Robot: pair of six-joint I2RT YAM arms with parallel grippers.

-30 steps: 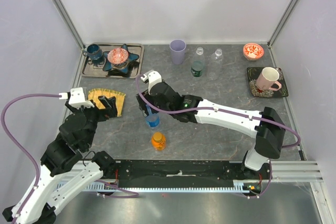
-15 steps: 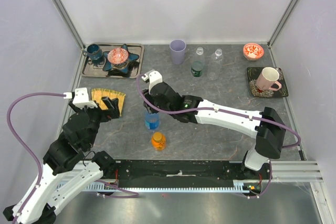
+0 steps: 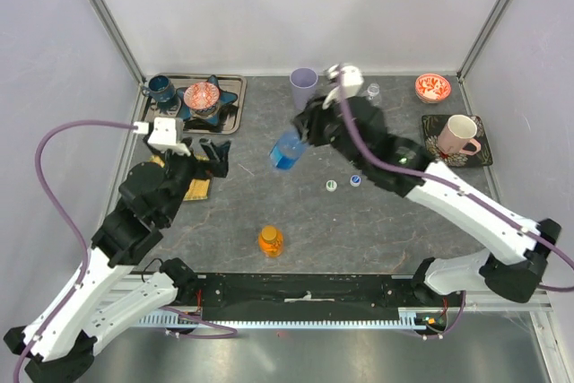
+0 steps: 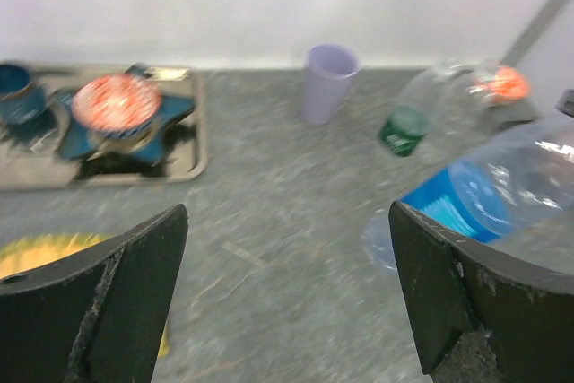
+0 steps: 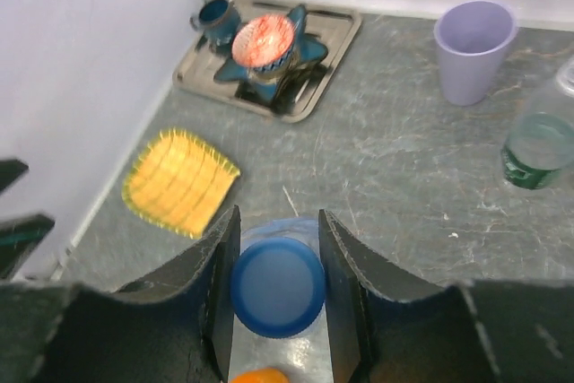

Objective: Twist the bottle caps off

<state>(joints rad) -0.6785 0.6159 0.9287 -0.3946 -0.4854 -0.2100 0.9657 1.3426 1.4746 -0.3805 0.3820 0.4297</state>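
Blue-label bottle [image 3: 286, 152] clamped in right gripper [image 5: 279, 223], tilted, off table [image 3: 421, 239].

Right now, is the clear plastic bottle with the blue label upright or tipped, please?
Tipped: the right gripper holds the clear blue-labelled bottle in the air, and the left wrist view shows its body slanting.

Blue-label bottle [image 3: 286, 152]: clear, airborne, tilted; fitted blue cap [image 5: 278, 287] pinched in the right gripper [image 5: 276, 226].
Orange bottle [image 3: 271, 248]: short, upright, orange cap [image 3: 270, 237] on.
Loose caps: white-green cap [image 3: 331, 185] and loose blue cap [image 3: 355, 180], flat on the table, near each other.
Green-label bottle [image 5: 536, 152]: upright at the back.
Plain bottle [image 3: 372, 91]: mostly hidden.
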